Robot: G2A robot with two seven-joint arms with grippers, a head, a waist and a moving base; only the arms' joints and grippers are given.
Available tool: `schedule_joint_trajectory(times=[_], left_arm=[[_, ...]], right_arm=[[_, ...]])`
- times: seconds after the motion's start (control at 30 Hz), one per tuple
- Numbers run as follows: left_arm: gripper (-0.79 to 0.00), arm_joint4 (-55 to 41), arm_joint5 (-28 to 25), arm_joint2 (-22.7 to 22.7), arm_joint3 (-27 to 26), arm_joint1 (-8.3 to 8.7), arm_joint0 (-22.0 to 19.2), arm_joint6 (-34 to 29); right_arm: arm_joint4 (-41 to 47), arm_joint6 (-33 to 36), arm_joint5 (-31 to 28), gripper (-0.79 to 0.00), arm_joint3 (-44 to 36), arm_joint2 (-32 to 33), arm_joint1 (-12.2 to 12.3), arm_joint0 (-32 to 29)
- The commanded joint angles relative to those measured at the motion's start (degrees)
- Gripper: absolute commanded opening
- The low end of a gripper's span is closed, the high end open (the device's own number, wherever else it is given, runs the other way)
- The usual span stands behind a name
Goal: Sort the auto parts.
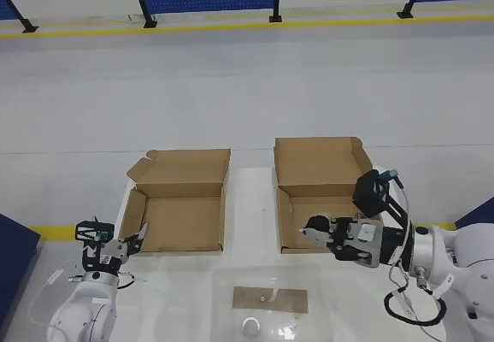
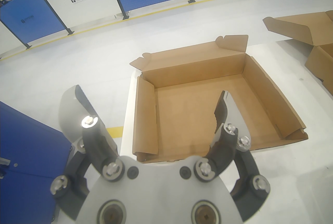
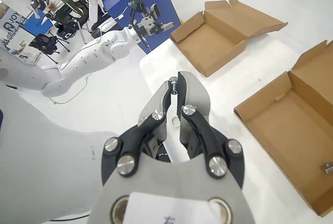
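My right gripper is shut on a small metal bolt held at its fingertips. From above, this gripper hangs over the front left part of the right cardboard box. A small metal part lies inside that box. My left gripper stands open with nothing in it, just in front of the empty left cardboard box. From above, it sits at that box's front left corner.
On the white table near its front edge lie a flat brown card, a pale ring and small clear pieces. A small round washer lies on the table below my right gripper. A blue cabinet stands beyond the left arm.
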Motion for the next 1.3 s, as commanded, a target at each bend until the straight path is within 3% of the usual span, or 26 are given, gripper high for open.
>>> schedule_joint_trajectory(times=[0.0,0.07,0.23,0.4,0.6,0.77,1.27], left_arm=[[0.000,0.00,0.00,0.00,0.00,0.00,0.00,0.00],[0.000,0.00,0.00,0.00,0.00,0.00,0.00,0.00],[0.000,0.00,0.00,0.00,0.00,0.00,0.00,0.00],[0.000,0.00,0.00,0.00,0.00,0.00,0.00,0.00],[0.000,0.00,0.00,0.00,0.00,0.00,0.00,0.00],[0.000,0.00,0.00,0.00,0.00,0.00,0.00,0.00],[0.000,0.00,0.00,0.00,0.00,0.00,0.00,0.00]], right_arm=[[0.00,0.00,0.00,-0.785,0.00,0.00,0.00,0.00],[-0.29,-0.16,0.00,-0.785,-0.03,-0.01,0.00,-0.01],[-16.51,9.65,5.08,-0.785,-0.06,-3.37,0.95,3.72],[-29.02,17.16,7.17,-0.785,6.92,-13.89,1.02,13.47],[-38.96,20.87,11.40,-0.785,17.76,-28.08,-0.75,26.50],[-39.52,19.84,13.47,-0.785,26.42,-37.02,-3.01,33.55],[-39.52,19.84,13.47,-0.785,26.42,-37.02,-3.01,33.55]])
